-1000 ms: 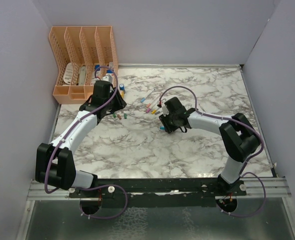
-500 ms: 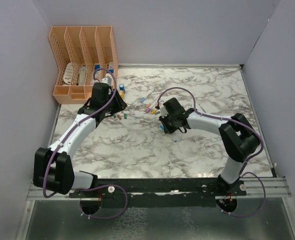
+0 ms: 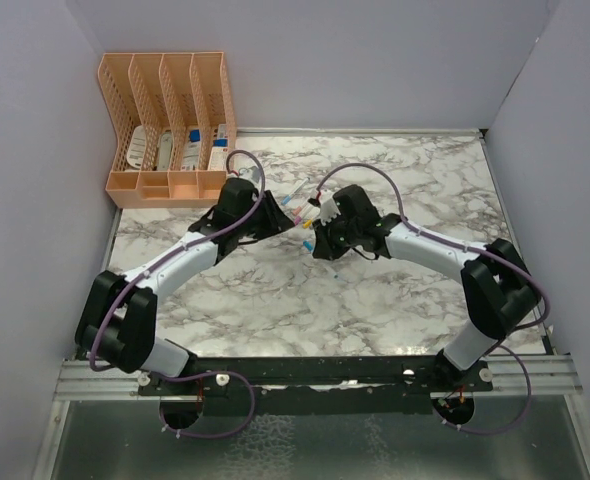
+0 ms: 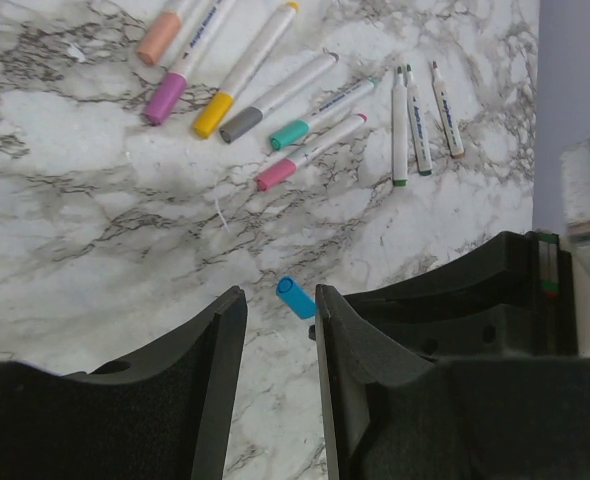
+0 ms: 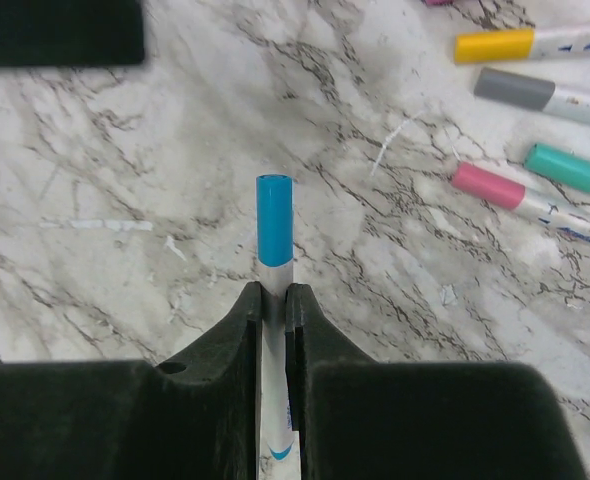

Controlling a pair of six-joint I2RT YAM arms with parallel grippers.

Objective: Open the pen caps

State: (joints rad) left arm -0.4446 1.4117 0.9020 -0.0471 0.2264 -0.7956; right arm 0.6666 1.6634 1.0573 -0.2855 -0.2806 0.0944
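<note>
The marble table (image 3: 395,300) fills the overhead view. An orange organiser (image 3: 165,120) at its upper left holds white items whose blue labels are too small to read. Both arms reach into the middle of the frame. There the left gripper (image 3: 271,214) and the right gripper (image 3: 317,236) sit close together, on either side of a scatter of pens (image 3: 300,205).

Only the wrist views show the grips. From the right wrist, the right gripper (image 5: 275,292) is pressed tight on the white barrel of a blue-capped pen (image 5: 274,272). Its blue cap (image 5: 274,220) is on and points toward the top of the frame. The blue print low on the barrel shows between the fingers. Four capped pens (image 5: 575,100) lie at the upper right, and their blue lettering is cut off at the frame edge.

From the left wrist, the left gripper (image 4: 278,320) has its fingers spread with nothing between them. The blue cap (image 4: 296,297) on the right gripper's pen is seen in the gap. Six capped pens (image 4: 285,93) fan across the top, their caps (image 4: 215,115) peach, magenta, yellow, grey, teal and pink. Their barrel print is too blurred to read. Three uncapped pens (image 4: 415,110) lie at the upper right.
</note>
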